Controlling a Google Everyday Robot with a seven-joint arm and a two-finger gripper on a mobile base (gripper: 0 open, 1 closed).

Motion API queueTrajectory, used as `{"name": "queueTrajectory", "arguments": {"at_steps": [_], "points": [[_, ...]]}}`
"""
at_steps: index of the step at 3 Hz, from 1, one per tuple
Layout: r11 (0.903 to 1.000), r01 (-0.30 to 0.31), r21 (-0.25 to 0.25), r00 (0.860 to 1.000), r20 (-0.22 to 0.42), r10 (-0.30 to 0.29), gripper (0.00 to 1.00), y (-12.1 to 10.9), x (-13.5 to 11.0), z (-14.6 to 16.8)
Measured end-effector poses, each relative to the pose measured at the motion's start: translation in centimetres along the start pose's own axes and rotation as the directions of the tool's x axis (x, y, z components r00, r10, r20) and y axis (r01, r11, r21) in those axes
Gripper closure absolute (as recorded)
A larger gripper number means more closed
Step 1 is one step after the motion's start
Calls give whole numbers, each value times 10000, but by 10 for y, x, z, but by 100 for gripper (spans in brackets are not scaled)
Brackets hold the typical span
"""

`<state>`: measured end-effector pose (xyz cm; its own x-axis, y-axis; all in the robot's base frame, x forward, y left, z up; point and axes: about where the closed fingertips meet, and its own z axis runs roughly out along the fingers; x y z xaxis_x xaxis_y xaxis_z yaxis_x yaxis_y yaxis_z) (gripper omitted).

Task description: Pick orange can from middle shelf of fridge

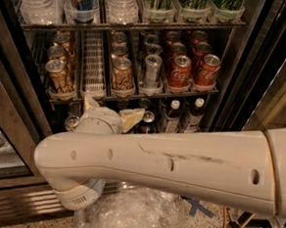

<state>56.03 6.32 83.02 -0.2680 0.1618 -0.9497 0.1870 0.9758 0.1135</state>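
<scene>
Steel-railed middle shelf (102, 98) holds orange can (122, 75); tool (113, 111) hangs spread just below.

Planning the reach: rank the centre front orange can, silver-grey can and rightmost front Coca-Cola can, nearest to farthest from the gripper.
The gripper sits just below the middle shelf, fingers open.
1. Orange can, just above.
2. Silver-grey can, up and right.
3. Coca-Cola can, far right.
</scene>
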Motion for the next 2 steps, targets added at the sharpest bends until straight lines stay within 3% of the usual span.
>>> {"name": "queueTrajectory", "arguments": {"at_steps": [2], "points": [[10000, -1, 2, 10000, 4, 1, 0, 0, 0, 0]]}}
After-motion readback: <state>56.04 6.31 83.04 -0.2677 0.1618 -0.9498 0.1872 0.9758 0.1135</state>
